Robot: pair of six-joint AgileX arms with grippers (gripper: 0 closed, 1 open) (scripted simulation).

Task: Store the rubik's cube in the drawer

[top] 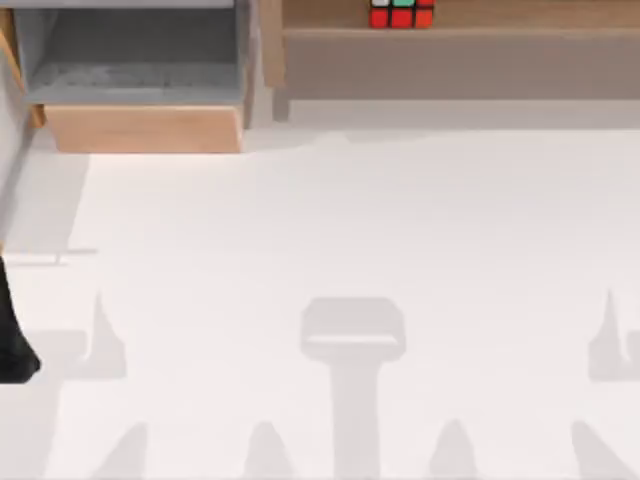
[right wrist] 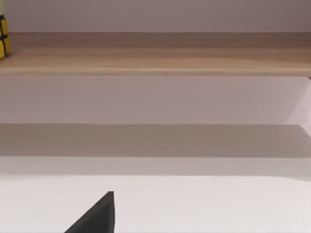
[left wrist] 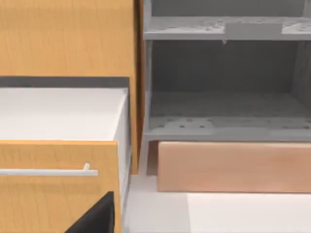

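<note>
Rubik's cube (top: 401,13) on the light-wood shelf ledge (top: 460,15) at 12 o'clock of the table (top: 350,230), red face toward the camera. Drawer (top: 140,75) pulled open at the far left edge, white floor bare. Left arm (top: 12,330) at 9 o'clock edge, right arm parked. Finger spread of both grippers: cannot tell.

The rubik's cube (top: 401,13) sits on the shelf ledge (top: 460,30), right of the open drawer (top: 140,128) at the table's (top: 350,250) far left edge
</note>
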